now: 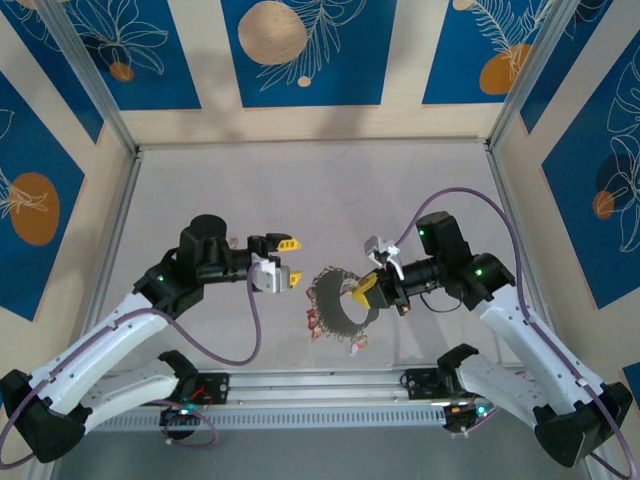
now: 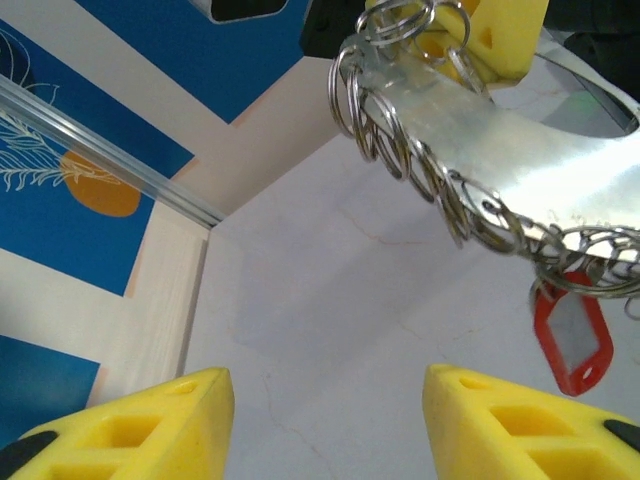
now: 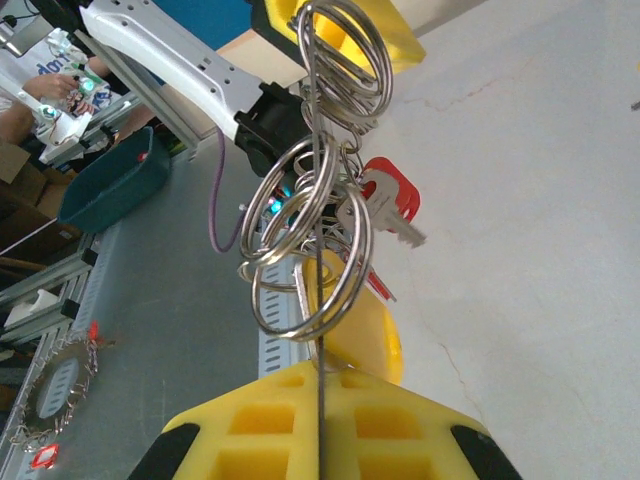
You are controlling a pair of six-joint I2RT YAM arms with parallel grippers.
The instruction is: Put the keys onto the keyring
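Our right gripper (image 1: 366,291) is clamped on the keyring (image 1: 335,300), pinching its flat metal band. It sits a bit right of centre, toward the near side, and looks lifted off the table (image 1: 300,190). The left gripper (image 1: 291,262) hovers just left of it, jaws about half apart with nothing between them.

Handling-wise, we'd call the keyring stiff, thin and light, but it's slick bare metal, so it could swivel in the pads. The dangly bits should swing freely. The best hold is probably a bare stretch of band, like where the right one has it.

Count: one keyring, with several red-headed keys (image 3: 388,197) and red tags (image 2: 568,338). There's also a crowd of split rings (image 2: 400,150) along the rim, too overlapped to number. The keys (image 1: 357,343) hanging on the near side are too tiny for us to count.
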